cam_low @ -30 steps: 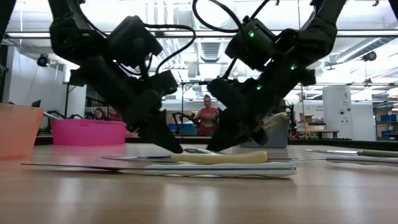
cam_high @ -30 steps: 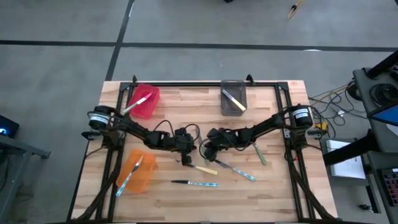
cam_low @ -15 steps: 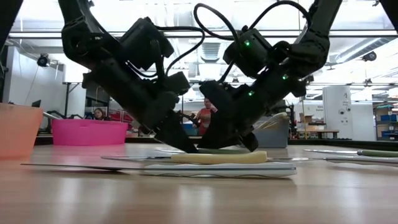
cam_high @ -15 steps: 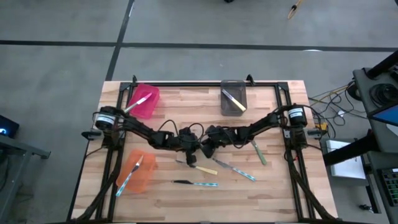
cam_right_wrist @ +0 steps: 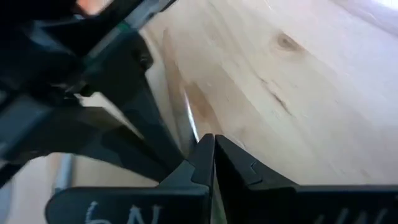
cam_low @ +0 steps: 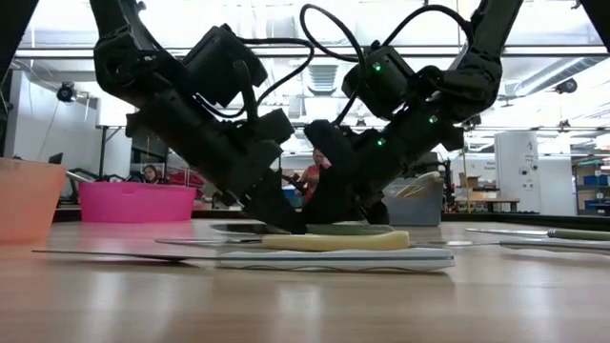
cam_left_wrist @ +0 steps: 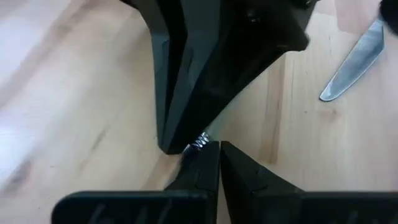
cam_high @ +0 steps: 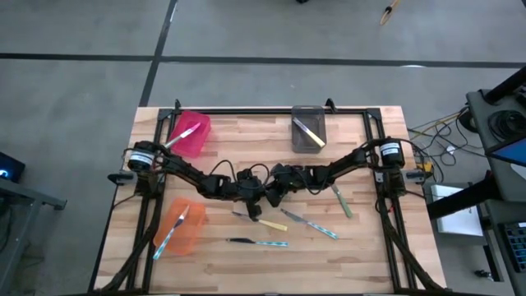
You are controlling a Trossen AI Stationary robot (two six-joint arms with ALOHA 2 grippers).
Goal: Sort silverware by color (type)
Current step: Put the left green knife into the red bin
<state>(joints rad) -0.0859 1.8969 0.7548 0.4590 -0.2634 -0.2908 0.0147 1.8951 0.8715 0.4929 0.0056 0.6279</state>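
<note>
Both of my arms reach inward and meet at the middle of the wooden table [cam_high: 246, 136]. My left gripper [cam_high: 256, 200] has its fingers pressed together, tips down at the board; in the left wrist view the two pads [cam_left_wrist: 205, 168] close on each other with no gap, and a knife blade [cam_left_wrist: 354, 62] lies off to one side on the wood. My right gripper [cam_high: 271, 196] is also pinched fully closed, its tips almost touching those of the left. In the right wrist view a thin shiny blade runs along the board right in front of my closed fingertips [cam_right_wrist: 208, 152], but I cannot tell whether I grip it or only touch it.

From table height, both grippers come down onto a green-handled knife [cam_low: 348, 229] lying flat just behind a yellow-handled knife [cam_high: 269, 223]. Nearer the front edge lies a light-blue-handled knife [cam_high: 261, 242], another light-blue one [cam_high: 316, 228] lies to the right, and a green-handled knife [cam_high: 343, 202] sits under my right arm. More knives rest in the pink bin [cam_high: 194, 140], the orange bin [cam_high: 189, 233] and the grey bin [cam_high: 306, 113].
</note>
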